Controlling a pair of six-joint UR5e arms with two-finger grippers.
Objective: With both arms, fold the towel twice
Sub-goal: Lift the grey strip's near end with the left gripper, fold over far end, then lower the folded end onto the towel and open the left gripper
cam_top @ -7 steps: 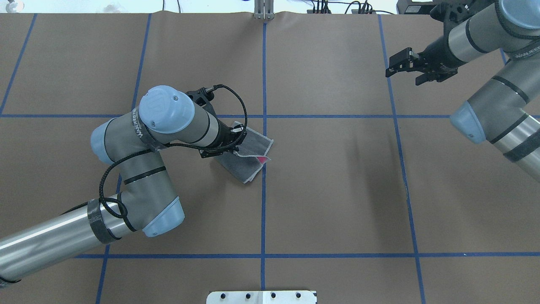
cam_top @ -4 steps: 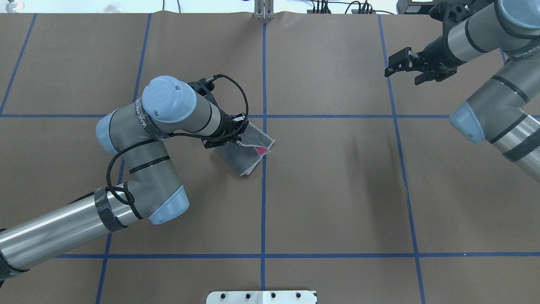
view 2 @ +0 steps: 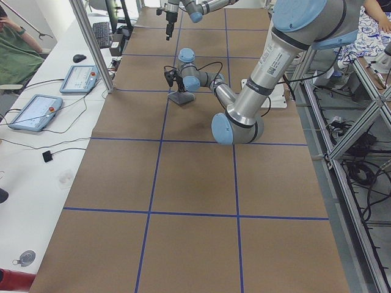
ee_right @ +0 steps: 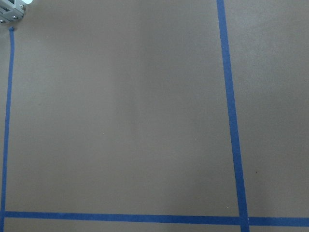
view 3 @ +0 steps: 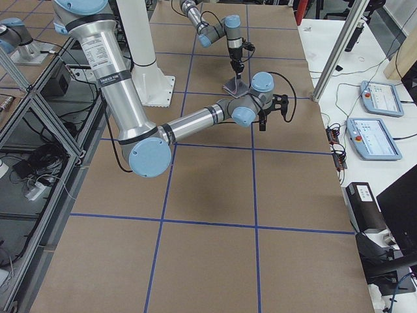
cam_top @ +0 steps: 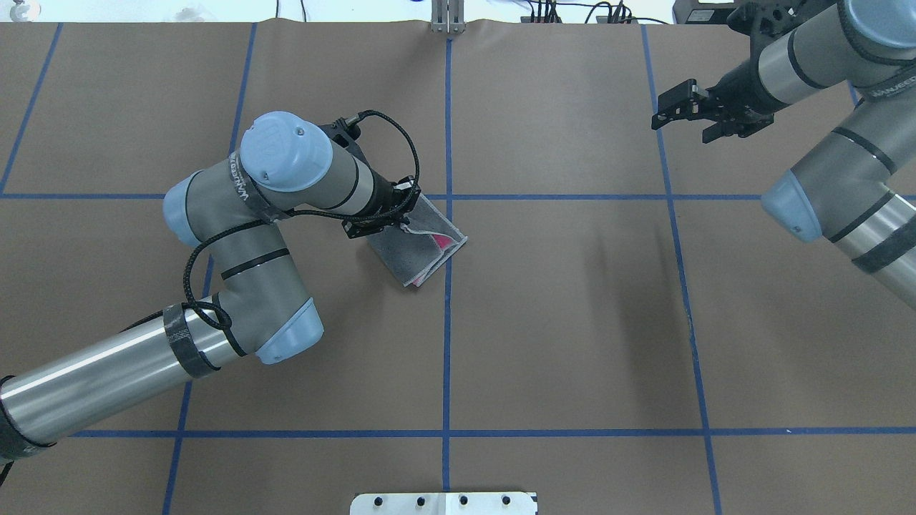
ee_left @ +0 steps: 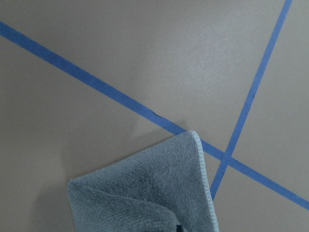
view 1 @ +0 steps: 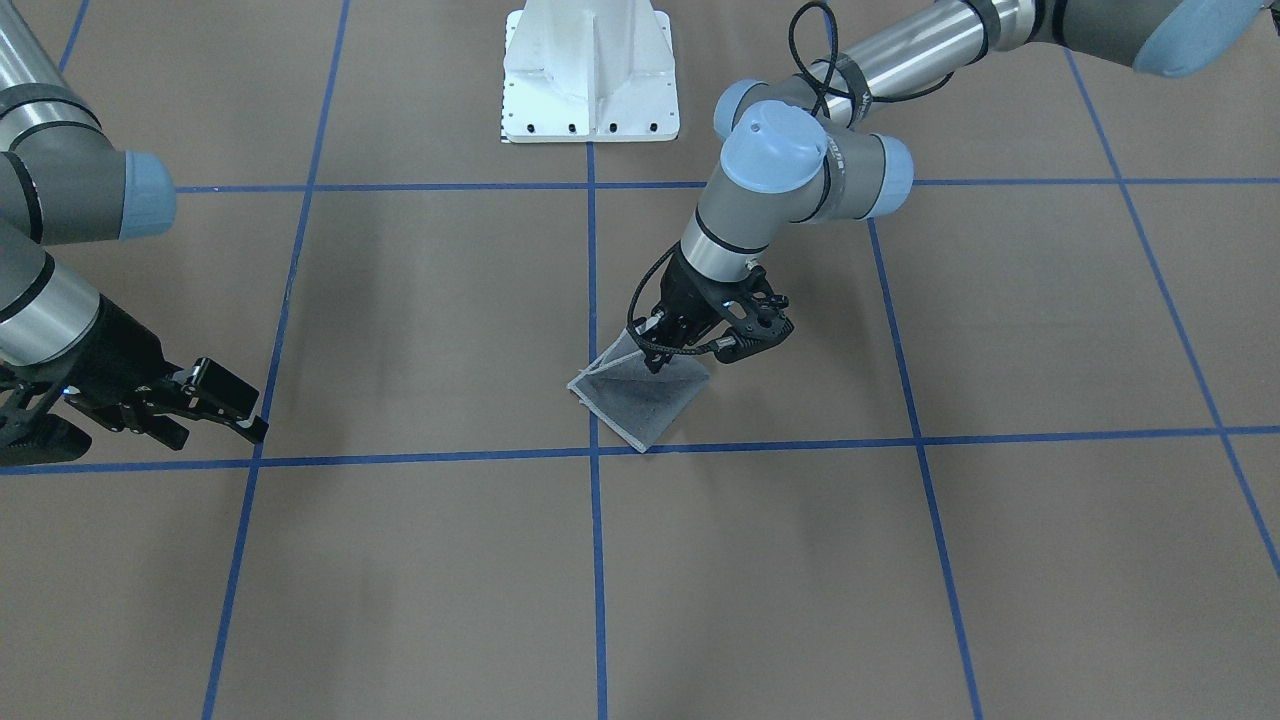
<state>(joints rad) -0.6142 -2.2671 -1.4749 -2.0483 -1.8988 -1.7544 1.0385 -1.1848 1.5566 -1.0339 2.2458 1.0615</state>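
The towel (cam_top: 416, 252) lies folded near the table's middle, grey face up, with a sliver of pink showing at its right corner. My left gripper (cam_top: 402, 226) is shut on the towel's upper layer at its far-left corner and holds that part raised off the table (view 1: 655, 352). From the front the towel (view 1: 648, 402) looks like a tent hanging from the fingers. In the left wrist view, a grey towel (ee_left: 154, 198) corner with its stitched edge hangs over the tape cross. My right gripper (cam_top: 680, 129) hovers open and empty at the far right (view 1: 222, 430), well away from the towel.
Brown paper with blue tape lines (cam_top: 447, 357) covers the table. The white pedestal base (view 1: 590, 70) stands at the robot's edge. Tablets (view 2: 36, 112) and a seated person (view 2: 15, 55) are on a side bench beyond the far edge.
My left arm has moved toward the table's far side with the towel corner in its grip, dragging the towel slightly that way. The right gripper has stayed in place.
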